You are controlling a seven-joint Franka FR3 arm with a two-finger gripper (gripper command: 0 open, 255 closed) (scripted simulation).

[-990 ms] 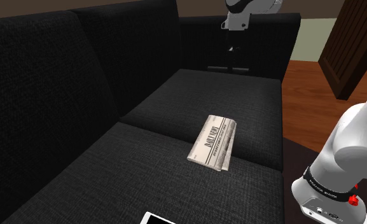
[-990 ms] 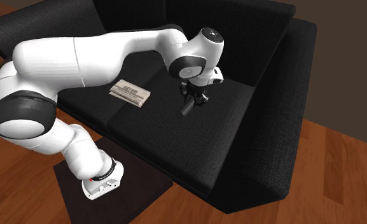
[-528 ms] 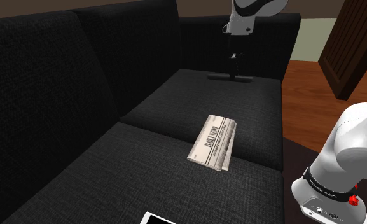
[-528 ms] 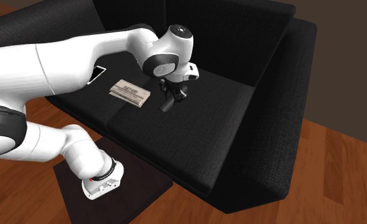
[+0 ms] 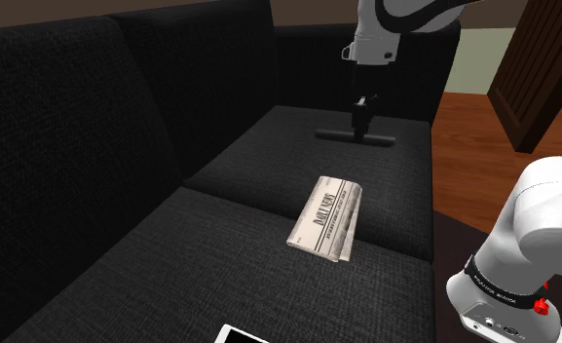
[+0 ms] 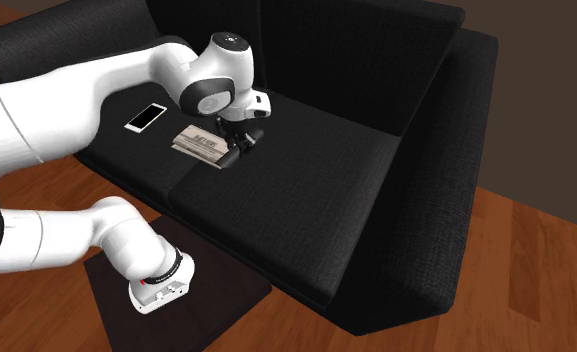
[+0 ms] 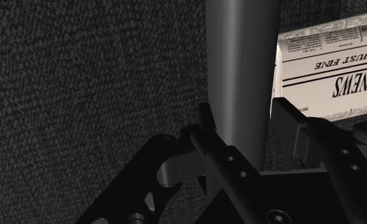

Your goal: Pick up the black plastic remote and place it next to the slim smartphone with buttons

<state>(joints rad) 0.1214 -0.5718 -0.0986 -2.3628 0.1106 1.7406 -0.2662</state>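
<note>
The pick-up was judged done. The black remote [image 6: 233,153] was clamped between the fingers of the gripper [image 6: 241,139] and, as far as could be told, was carried clear of the seat of the black sofa [image 6: 376,165]. In the wrist view the remote [image 7: 242,63] was seen as a long dark-grey bar gripped on both sides by the gripper [image 7: 242,124], with the folded newspaper [image 7: 331,70] lying on the cushion just past it. In the shoulder view the remote [image 5: 378,139] was seen crosswise under the gripper [image 5: 362,117], over the farther seat cushion.

The placing was judged still to be done. The white smartphone [image 6: 146,117] lay on the other seat cushion, beyond the newspaper [image 6: 204,146] from the gripper, so the newspaper had yet to be crossed and the remote set down and released beside the phone.

Against the frame half a second before, the gripper and remote were found shifted towards the second exterior view's left, from mid-cushion to just beside the newspaper's edge. The smartphone, then half hidden behind the arm, was now shown whole. The newspaper [image 5: 327,218] and the smartphone [image 5: 242,336] were unmoved.
</note>
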